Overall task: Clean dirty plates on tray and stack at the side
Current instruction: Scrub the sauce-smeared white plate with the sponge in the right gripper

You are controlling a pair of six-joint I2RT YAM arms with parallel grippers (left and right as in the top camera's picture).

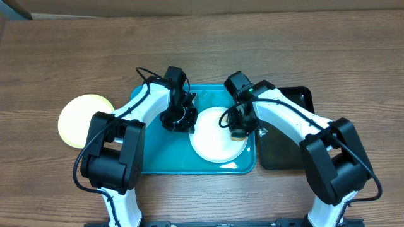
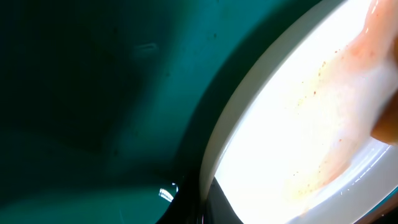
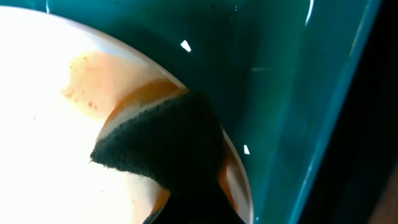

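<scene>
Right wrist | your right gripper [image 1: 238, 130] clamps sponge [image 3: 166, 144] on smeared white plate [image 1: 211, 142] in teal tray [image 1: 163, 155] | left gripper [image 1: 179, 120] at plate rim, grip unclear | risk: unbraced plate skids under your scrub

Overhead: fixed above table [image 1: 252, 44], looks straight down, far enough back to frame whole tray [image 1: 164, 162] and arms [image 1: 120, 151], which enter from bottom edge.

Left wrist: very near, angled down on tray floor and left rim of white plate [image 1: 211, 142].

Right wrist: equally near, on plate's right rim, sponge [image 3: 168, 146] and tray wall.

All three views share plate and tray.
</scene>
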